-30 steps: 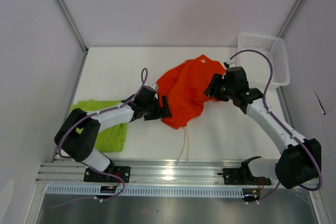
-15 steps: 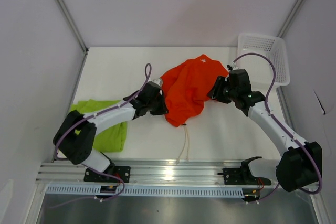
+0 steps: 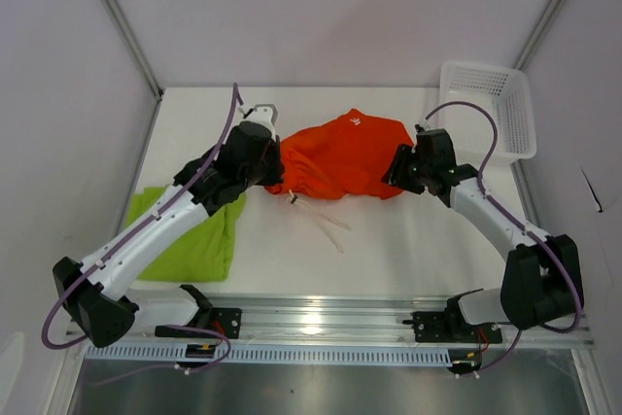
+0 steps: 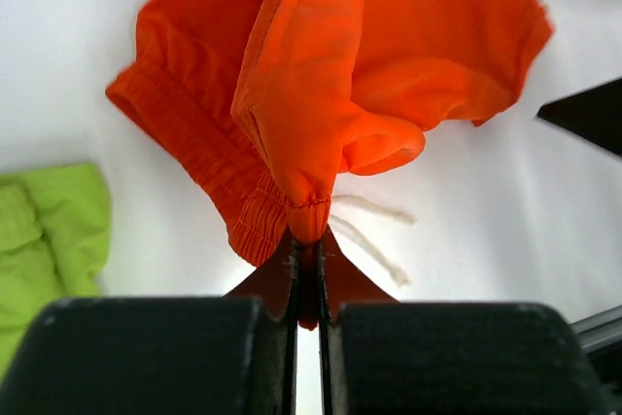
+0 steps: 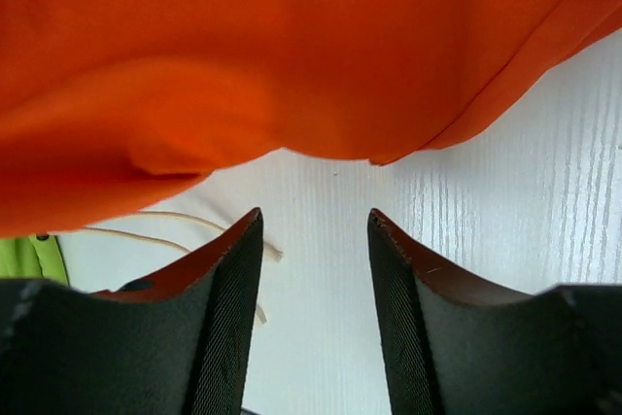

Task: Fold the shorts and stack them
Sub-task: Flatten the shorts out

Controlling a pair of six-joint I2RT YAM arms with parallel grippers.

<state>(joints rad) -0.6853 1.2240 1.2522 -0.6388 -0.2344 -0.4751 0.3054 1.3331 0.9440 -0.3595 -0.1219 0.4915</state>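
Note:
The orange-red shorts point(image 3: 345, 155) lie bunched at the table's middle back, logo up, with white drawstrings point(image 3: 321, 219) trailing toward the front. My left gripper point(image 3: 276, 174) is shut on a gathered fold at their left edge; in the left wrist view the cloth point(image 4: 389, 46) is pinched between the closed fingers point(image 4: 308, 240). My right gripper point(image 3: 397, 170) stands open at the shorts' right edge; the right wrist view shows the fabric point(image 5: 243, 46) just past its fingertips point(image 5: 314, 221), with nothing between them. The lime green shorts point(image 3: 190, 235) lie folded at the front left.
A white mesh basket point(image 3: 491, 109) stands at the back right corner. Grey walls enclose the table on three sides. The aluminium rail point(image 3: 321, 313) with the arm bases runs along the near edge.
My left gripper shut on the orange shorts' left edge and lifted it up off the table. The right gripper stayed at their right edge.

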